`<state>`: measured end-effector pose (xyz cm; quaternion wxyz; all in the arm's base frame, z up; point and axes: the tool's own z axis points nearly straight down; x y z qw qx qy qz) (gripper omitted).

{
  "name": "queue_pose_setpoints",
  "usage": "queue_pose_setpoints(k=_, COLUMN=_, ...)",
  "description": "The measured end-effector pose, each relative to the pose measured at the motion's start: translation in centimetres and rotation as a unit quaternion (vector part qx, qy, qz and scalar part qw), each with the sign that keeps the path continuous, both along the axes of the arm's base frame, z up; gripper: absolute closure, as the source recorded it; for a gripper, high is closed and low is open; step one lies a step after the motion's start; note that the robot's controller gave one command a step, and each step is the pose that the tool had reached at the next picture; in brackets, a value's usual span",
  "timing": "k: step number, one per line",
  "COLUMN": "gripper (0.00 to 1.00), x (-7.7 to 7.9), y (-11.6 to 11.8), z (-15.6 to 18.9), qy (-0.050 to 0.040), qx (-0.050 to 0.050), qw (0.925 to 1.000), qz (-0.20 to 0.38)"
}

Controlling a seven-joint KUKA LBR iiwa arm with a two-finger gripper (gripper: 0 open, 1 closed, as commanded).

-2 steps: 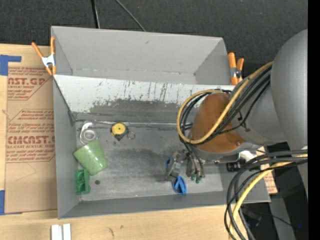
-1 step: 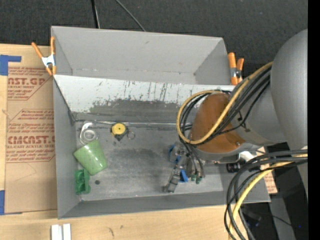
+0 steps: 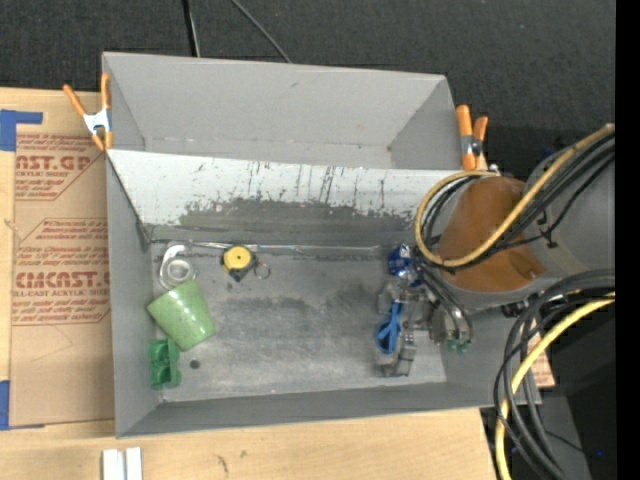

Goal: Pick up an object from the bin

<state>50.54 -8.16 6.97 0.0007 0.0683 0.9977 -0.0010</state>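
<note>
Highest of all, the arm [image 3: 560,238] with its orange cover [image 3: 480,233] and looped cables [image 3: 530,368] reaches over the right edge of the bin [image 3: 290,368]. Its gripper [image 3: 397,353] hangs low near the bin's front right corner. It is right over or against a slim blue piece [image 3: 388,330] on the floor there. Whether the gripper is open or closed, and whether it has hold of that piece, cannot be told. A second blue bit [image 3: 401,259] sits further back by the right edge. Well apart, near the left edge, a pale green cup [image 3: 182,315] lies on its side. A darker green block [image 3: 163,363] is just in front of it in the front left corner. Along the back edge lie a clear ring [image 3: 176,266] and a small yellow disc [image 3: 237,259].
</note>
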Motion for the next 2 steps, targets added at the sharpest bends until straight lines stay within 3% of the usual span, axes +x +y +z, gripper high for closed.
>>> queue_pose_setpoints(k=1, gripper=1.0, x=0.0, y=0.17, z=-0.01, qy=0.0002, qx=0.001, qw=1.0, qz=0.0)
queue_pose_setpoints(k=2, gripper=0.0, x=0.0, y=0.18, z=-0.01, qy=0.0002, qx=0.001, qw=1.0, qz=0.0)
